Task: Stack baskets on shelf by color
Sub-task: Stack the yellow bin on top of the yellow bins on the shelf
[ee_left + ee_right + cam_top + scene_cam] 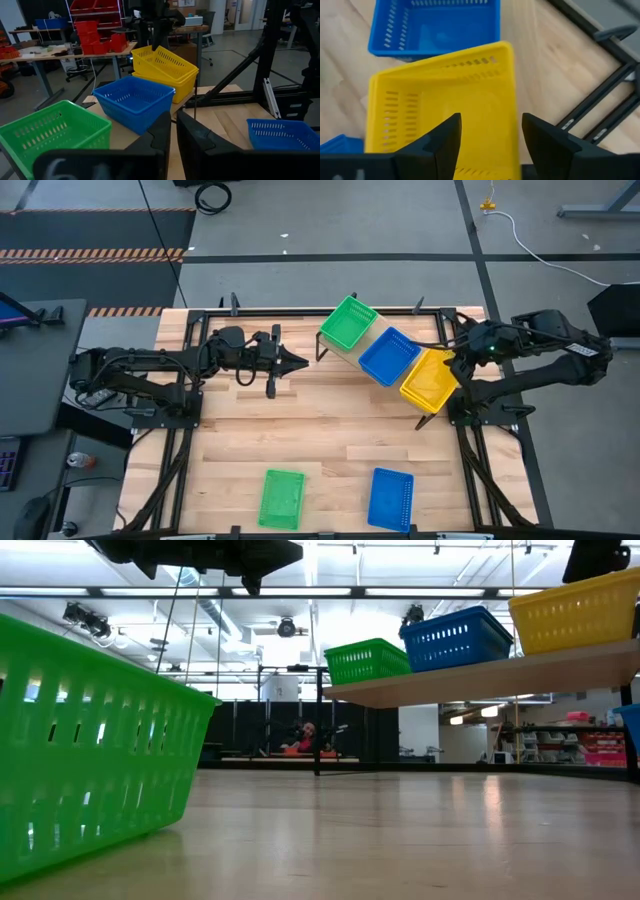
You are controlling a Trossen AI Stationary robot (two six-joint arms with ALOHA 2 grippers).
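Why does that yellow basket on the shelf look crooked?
The top yellow basket sits tilted, not nested flat in the yellow one beneath it, at the shelf's end. The right end effector hovers open above it.

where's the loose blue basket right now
In the high view the loose blue basket lies flat on the table near its front edge, right of centre, with the loose green basket to its left, well away from the shelf.
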